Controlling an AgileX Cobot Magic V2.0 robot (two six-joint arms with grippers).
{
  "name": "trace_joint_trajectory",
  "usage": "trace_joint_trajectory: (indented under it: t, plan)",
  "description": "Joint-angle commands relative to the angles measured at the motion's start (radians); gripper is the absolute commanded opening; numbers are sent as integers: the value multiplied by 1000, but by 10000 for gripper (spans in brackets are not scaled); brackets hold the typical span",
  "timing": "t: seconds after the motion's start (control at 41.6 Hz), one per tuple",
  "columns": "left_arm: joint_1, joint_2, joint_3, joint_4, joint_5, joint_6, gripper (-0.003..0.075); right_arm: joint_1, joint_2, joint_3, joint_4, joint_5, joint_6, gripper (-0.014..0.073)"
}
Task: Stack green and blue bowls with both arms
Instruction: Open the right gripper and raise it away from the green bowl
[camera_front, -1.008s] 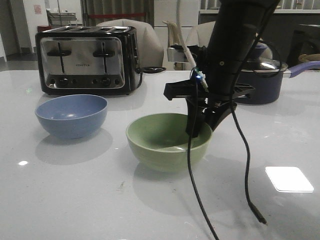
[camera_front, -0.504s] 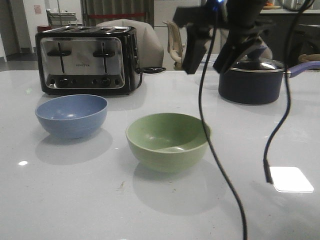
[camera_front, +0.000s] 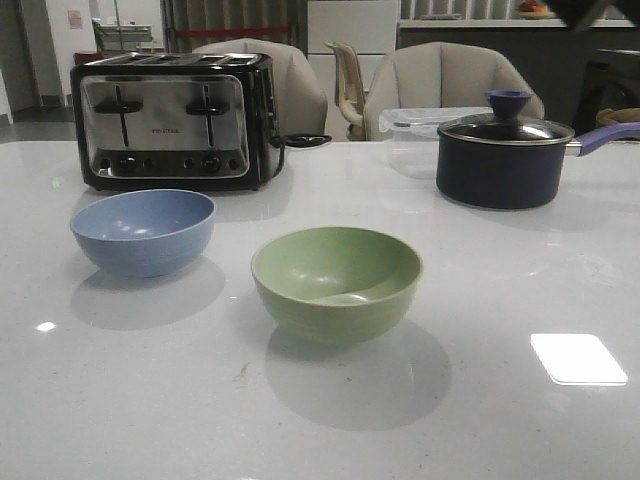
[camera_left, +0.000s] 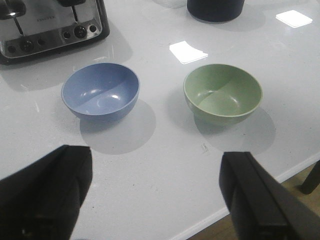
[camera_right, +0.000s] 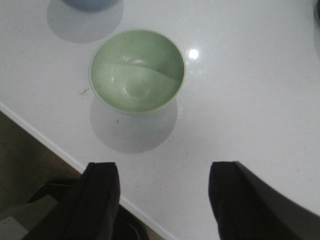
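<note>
The dusty blue bowl (camera_front: 143, 231) sits upright on the white table at the left. The pale green bowl (camera_front: 336, 282) sits upright near the middle, apart from it. Both are empty. No arm shows in the front view except a dark sliver at the top right corner. In the left wrist view, my left gripper (camera_left: 157, 195) is open and empty, high above the table's near edge, with the blue bowl (camera_left: 100, 90) and green bowl (camera_left: 222, 93) beyond it. In the right wrist view, my right gripper (camera_right: 165, 200) is open and empty, high above the green bowl (camera_right: 136, 71).
A black-and-steel toaster (camera_front: 172, 118) stands behind the blue bowl. A dark saucepan (camera_front: 505, 158) with a glass lid stands at the back right, a clear plastic box (camera_front: 415, 135) beside it. Chairs stand beyond the table. The table's near edge (camera_right: 45, 140) shows below the right gripper.
My right arm has lifted from the green bowl's right rim, up and out of the front view, its cable going with it. The bowls have not moved.
</note>
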Motion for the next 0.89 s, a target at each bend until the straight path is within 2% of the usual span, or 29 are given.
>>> trace_joint_trajectory:
  t: [0.0, 0.216, 0.384, 0.864]
  plan:
    - [-6, 12, -36, -20, -80, 4, 580, -2, -113, 35, -16, -9, -3, 505]
    - [-6, 12, -36, -20, -80, 4, 580, -3, -318, 166, -80, 24, 101, 505]
    - [-6, 12, -36, -20, -80, 4, 580, -3, -430, 228, -80, 24, 102, 505]
    - [-6, 12, -36, -29, -84, 4, 580, -3, -461, 243, -78, 42, 102, 505]
